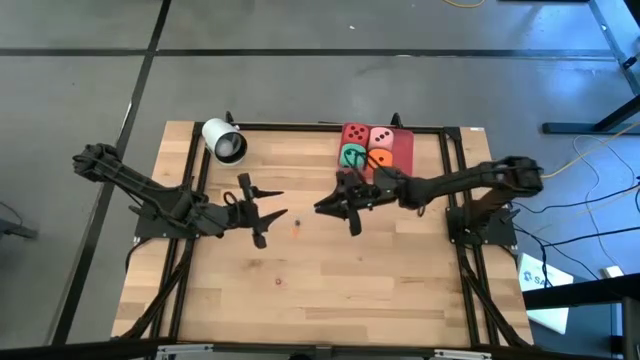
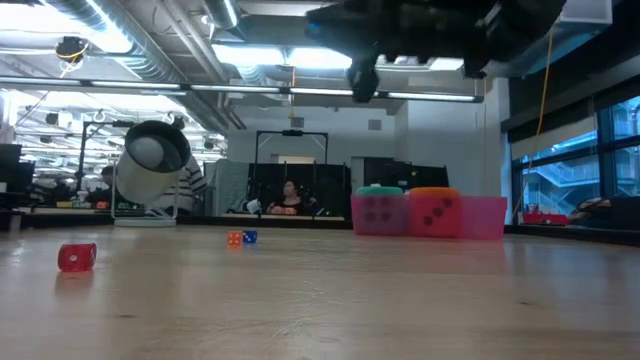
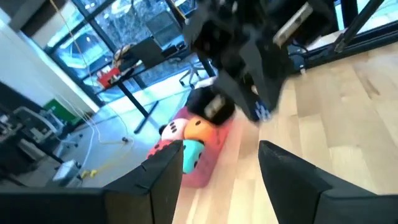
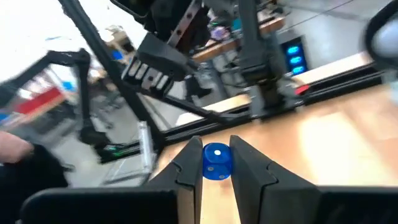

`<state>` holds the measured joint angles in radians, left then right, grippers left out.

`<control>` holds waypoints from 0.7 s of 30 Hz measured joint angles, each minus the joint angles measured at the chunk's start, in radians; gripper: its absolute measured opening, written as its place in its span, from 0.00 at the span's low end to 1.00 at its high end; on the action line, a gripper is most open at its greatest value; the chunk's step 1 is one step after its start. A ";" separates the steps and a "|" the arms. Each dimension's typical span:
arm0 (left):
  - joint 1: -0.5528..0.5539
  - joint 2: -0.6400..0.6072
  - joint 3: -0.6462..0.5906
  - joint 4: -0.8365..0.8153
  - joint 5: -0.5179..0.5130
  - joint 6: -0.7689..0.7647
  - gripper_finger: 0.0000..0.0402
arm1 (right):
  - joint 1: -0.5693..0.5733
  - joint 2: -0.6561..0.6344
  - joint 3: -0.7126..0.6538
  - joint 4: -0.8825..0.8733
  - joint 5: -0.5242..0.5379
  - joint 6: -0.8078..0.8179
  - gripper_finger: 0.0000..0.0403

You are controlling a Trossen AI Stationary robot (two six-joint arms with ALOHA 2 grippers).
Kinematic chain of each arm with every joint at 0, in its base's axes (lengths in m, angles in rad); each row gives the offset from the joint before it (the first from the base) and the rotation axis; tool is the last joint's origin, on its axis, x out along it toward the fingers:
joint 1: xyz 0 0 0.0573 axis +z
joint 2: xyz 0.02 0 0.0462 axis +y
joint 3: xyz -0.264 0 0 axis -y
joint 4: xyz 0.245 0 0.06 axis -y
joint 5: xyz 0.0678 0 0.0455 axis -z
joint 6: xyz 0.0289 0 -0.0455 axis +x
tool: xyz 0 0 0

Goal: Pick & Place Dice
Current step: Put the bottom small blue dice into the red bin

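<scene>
Wooden table [image 1: 400, 290] carries four dice [image 1: 366, 146] in the tray [image 1: 403, 150]. Right gripper [image 4: 216, 144], nearly closed, seems to pinch a blue die [image 4: 216, 163]; carry it level and release it low. Left gripper [image 3: 221, 149] is open and empty.

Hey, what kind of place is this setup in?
Probably a robotics lab or open workshop: exposed ceiling ducts overhead, a wooden workbench, and a person at a desk behind.

The green die [image 2: 380, 189] is in plain view beside the orange die [image 2: 378, 213]; pips on tiny dice [image 2: 241, 238] are too small to be read.
</scene>
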<state>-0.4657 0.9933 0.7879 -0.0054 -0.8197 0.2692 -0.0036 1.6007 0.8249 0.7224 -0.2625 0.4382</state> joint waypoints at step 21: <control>0.078 -0.149 -0.063 -0.170 0.107 -0.193 0.47 | 0.105 -0.546 0.000 -0.733 0.685 -0.406 0.14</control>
<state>-0.3875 0.8444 0.7253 -0.1757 -0.7129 0.0763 0.1009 1.0543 0.8249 -0.0107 0.4229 0.0322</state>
